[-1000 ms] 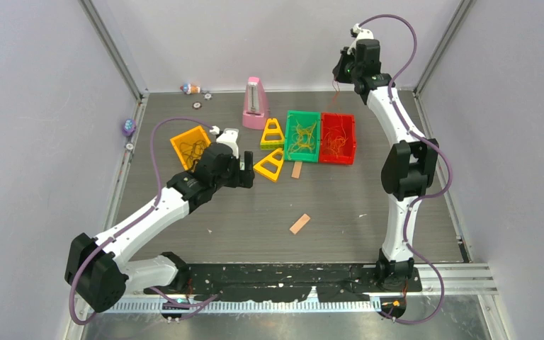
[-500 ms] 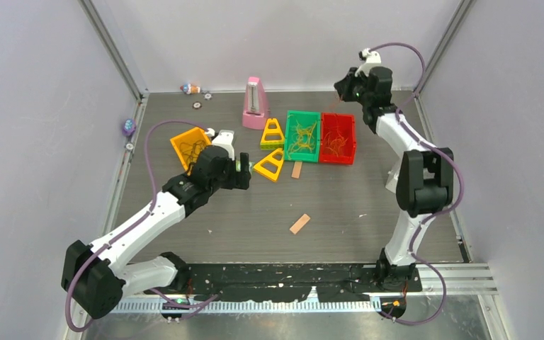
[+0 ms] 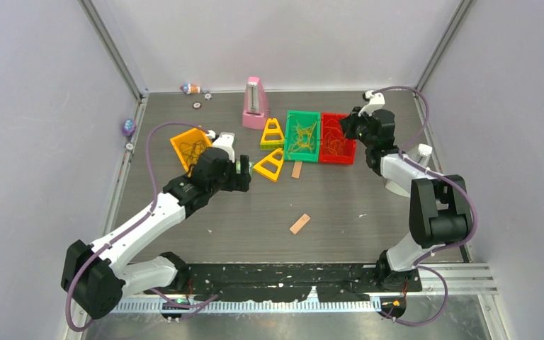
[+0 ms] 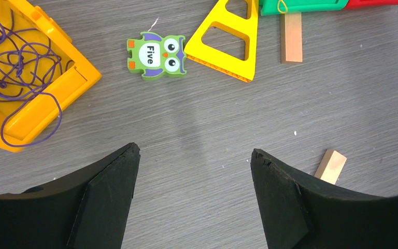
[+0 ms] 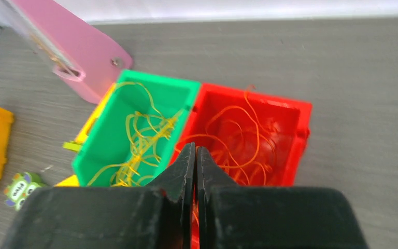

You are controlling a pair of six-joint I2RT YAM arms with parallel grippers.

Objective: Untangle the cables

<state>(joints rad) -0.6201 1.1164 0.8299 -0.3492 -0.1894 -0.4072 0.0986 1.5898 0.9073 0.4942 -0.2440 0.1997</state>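
Dark purple cables (image 4: 15, 67) lie tangled in the yellow bin (image 4: 57, 98) at the left, one loop hanging over its wall. Yellow cables (image 5: 140, 135) fill the green bin (image 5: 155, 78). Orange-red cables (image 5: 243, 135) fill the red bin (image 5: 300, 119) beside it. My left gripper (image 4: 194, 153) hovers open over bare table, right of the yellow bin (image 3: 193, 150), with nothing between its fingers. My right gripper (image 5: 196, 148) is shut just above the near edge of the red bin (image 3: 338, 138). A thin orange strand shows in the slit between its fingers.
A pink metronome (image 3: 255, 104) stands behind the bins. Two yellow triangle frames (image 3: 270, 164) and a green owl tile (image 4: 155, 54) lie between the yellow and green bins. Wooden blocks (image 3: 299, 224) lie on the table, one (image 3: 297, 169) in front of the green bin.
My right arm has swung down from high at the back wall to the red bin, its gripper staying shut. The left arm has barely moved.
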